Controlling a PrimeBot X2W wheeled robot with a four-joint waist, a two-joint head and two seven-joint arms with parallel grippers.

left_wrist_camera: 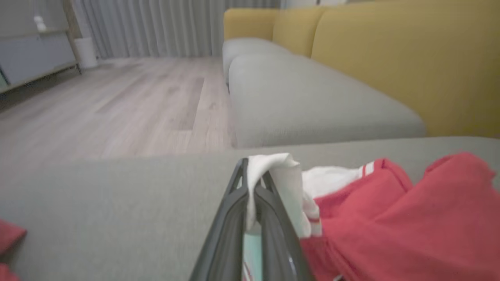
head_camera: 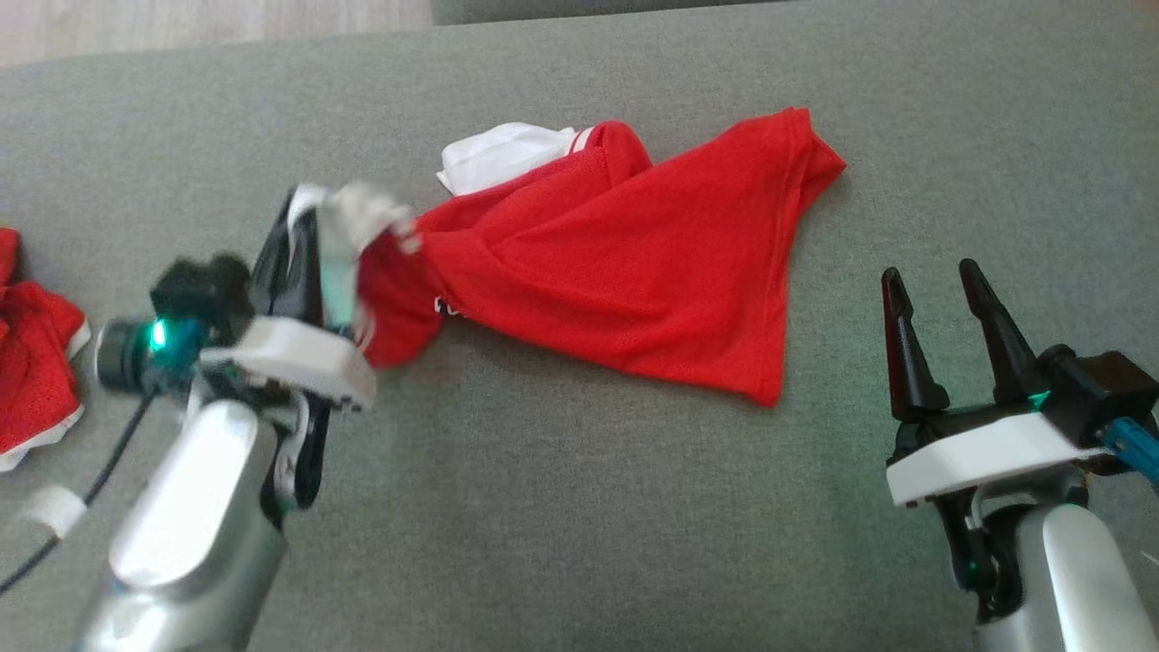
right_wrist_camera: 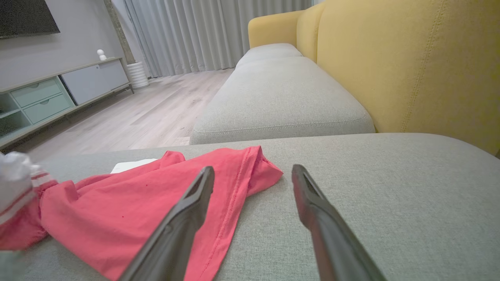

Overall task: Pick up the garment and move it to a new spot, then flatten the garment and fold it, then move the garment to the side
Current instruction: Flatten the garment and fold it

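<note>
The garment [head_camera: 616,272] is a red shirt with white trim, lying crumpled across the middle of the grey cushion. My left gripper [head_camera: 317,235] is shut on the garment's white edge at its left end, lifting that end a little. In the left wrist view the white cloth [left_wrist_camera: 273,175] is pinched between the closed fingers [left_wrist_camera: 234,203], and the red garment [left_wrist_camera: 390,218] trails to the right. My right gripper [head_camera: 933,317] stands open at the lower right, apart from the garment. In the right wrist view the garment [right_wrist_camera: 136,203] reaches from the left edge into the gap between the spread fingers [right_wrist_camera: 187,210].
Another red and white cloth [head_camera: 36,371] lies at the left edge of the grey cushion [head_camera: 579,507]. A black cable [head_camera: 100,480] hangs by my left arm. Wooden floor [left_wrist_camera: 117,101] lies beyond the cushion's far edge, and a yellow sofa back [right_wrist_camera: 410,66] rises on the right.
</note>
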